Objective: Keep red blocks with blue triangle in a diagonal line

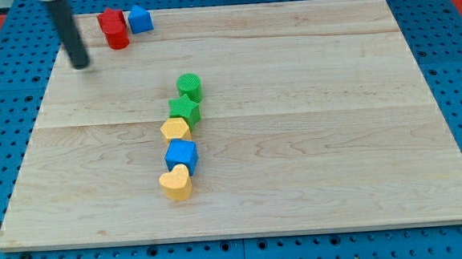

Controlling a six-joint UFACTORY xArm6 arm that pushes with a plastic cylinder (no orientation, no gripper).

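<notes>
My tip [81, 64] sits at the desk's [313, 164] far left, just left of and slightly nearer than the red blocks [114, 29], apart from them; there is no gripper, only the rod. The reds touch the blue triangle [139, 20] at the far edge, so the group looks already gathered.

Mid-desk, well apart, runs a chain: green cylinder [189, 87], green star [185, 110], yellow block [176, 130], blue cube [181, 156], yellow heart [176, 183]. Nothing blocks the tip.

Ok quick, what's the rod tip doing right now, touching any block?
My tip: no claw, holding nothing; it sits apart, to the view's left of the red blocks and blue triangle.
</notes>
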